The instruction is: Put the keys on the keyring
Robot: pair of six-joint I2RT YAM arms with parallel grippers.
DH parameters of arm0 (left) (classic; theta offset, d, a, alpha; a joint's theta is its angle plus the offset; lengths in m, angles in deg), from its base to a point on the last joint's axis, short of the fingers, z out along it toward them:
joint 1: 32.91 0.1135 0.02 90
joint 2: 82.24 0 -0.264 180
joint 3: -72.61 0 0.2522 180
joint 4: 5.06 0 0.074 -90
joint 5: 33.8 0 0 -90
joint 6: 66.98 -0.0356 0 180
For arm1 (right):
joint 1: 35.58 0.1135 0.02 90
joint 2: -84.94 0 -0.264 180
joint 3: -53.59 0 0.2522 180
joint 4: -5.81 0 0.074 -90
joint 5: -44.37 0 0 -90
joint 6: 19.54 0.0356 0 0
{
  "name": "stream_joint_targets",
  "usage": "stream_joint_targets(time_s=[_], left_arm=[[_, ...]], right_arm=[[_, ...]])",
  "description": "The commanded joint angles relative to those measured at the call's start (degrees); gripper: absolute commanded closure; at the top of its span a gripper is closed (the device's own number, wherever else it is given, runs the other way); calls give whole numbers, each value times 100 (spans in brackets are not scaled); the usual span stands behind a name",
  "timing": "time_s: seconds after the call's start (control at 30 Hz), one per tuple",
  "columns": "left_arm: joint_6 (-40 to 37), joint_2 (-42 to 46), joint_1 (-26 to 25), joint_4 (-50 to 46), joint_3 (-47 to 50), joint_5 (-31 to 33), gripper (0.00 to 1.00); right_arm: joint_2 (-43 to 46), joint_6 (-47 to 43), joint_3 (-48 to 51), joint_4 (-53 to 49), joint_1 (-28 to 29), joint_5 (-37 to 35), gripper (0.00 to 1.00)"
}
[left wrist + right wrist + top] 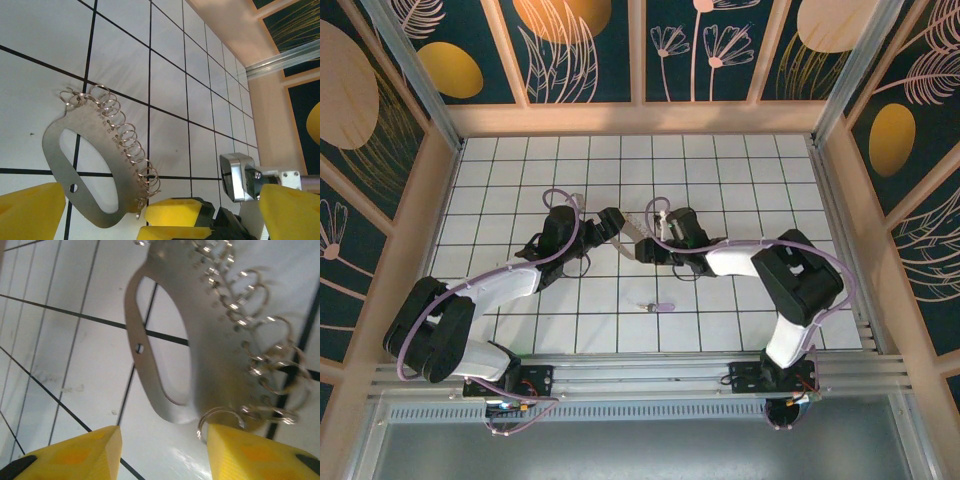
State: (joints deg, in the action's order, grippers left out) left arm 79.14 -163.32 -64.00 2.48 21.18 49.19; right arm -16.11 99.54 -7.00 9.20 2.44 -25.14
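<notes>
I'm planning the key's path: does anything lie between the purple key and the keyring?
Nothing visible does. The key lies alone on the near tiles, and only bare floor separates it from the keyring farther back.

My bench is a floor of white square tiles (720, 190), with dark grout lines (150, 50) running straight both ways. Up close, one tile shows faint scuffs (55, 380). Wall panels (580, 70) stand around the floor on three sides, dark teal, drawn with pale leaves and flowers and set with gold ovals (450, 68). A pale wooden frame (640, 118) holds the panels, and slanted metal posts (415, 75) rise at the two far corners. Silver rails (640, 372) lie along my near edge, and a grey sheet (640, 450) lies nearer than the rails.
</notes>
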Motion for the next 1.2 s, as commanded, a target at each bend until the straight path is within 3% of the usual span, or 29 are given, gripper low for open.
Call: stream_joint_targets(time_s=[0.0,0.23,0.63,0.87,1.17], left_arm=[[-72,-84,-22,245,-118,-3,1],[-71,-84,-28,252,-89,-11,1],[-107,-126,-22,311,-74,-117,1],[-105,-152,-28,309,-81,-152,1],[-109,-204,-24,297,-109,-126,1]], right_arm=[[-227,89,-397,158,78,174,52],[-247,-89,-839,-115,92,157,52],[578,-316,340,-273,-83,-319,51],[258,-298,474,3,-225,-274,51],[-393,-374,-219,10,-434,-151,51]])
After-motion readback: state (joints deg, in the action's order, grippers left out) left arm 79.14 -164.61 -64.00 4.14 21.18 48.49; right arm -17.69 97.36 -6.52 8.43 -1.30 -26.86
